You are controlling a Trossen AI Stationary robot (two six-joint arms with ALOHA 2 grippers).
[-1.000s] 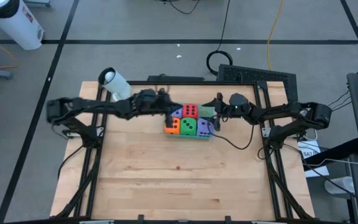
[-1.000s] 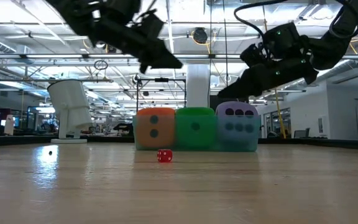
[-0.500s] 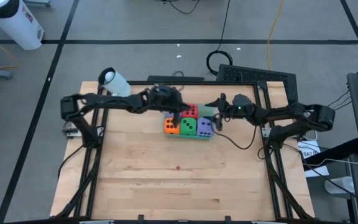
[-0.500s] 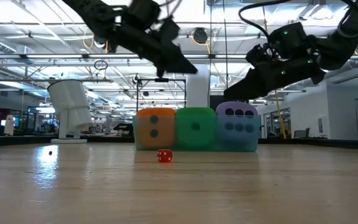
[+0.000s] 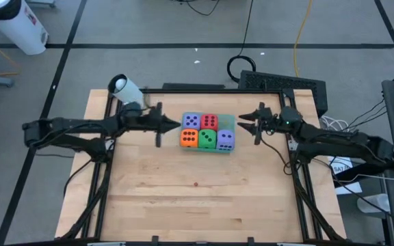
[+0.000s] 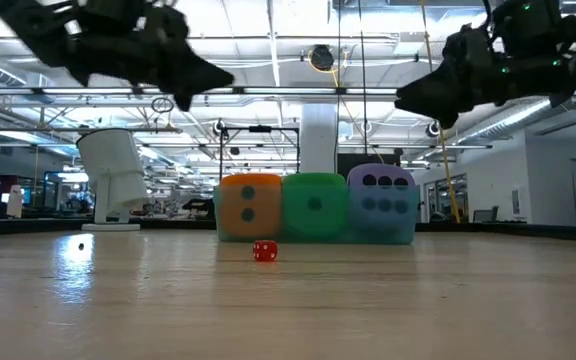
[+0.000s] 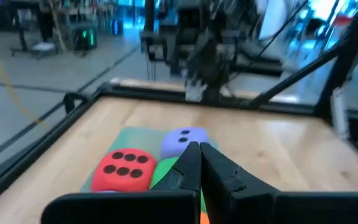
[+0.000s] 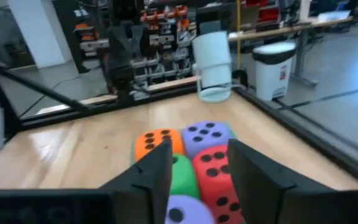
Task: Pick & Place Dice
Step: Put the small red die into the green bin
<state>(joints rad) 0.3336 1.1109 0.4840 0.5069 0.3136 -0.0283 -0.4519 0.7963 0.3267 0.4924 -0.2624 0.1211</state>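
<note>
From above, the five dice sit packed together near the far edge of the tabletop (image 5: 197,198), about midway along it, in a translucent green tray (image 5: 228,123) whose corner shows behind them. The back row holds a lavender die (image 5: 191,121) and the red die (image 5: 209,122); the front row holds the orange die (image 5: 189,139), the green die (image 5: 206,140) and a second lavender die (image 5: 225,140). The left claw (image 5: 176,124) hangs just beside the group on the left-edge side with its fingers pressed together, grasping nothing. The right claw (image 5: 241,125) hangs just beside it on the right-edge side, fingers parted and empty. A white cylinder (image 5: 124,91) lies at the far left corner. A tiny red spot (image 5: 195,183) on the wood is too small to identify here.

From tabletop height, only the front row shows: orange (image 6: 248,208), green (image 6: 314,208), lavender (image 6: 381,206); the back row is hidden. A tiny red cube (image 6: 264,251) lies in front of them. Both arms are dark silhouettes above, partly cut off.

The left wrist view is blurred; its fingers (image 7: 188,165) meet in a point and cover part of the dice.

In the right wrist view the spread fingers (image 8: 157,168) frame the dice, the nearest lavender one (image 8: 185,211) cut off at the edge.

No writing is fully readable anywhere.
</note>
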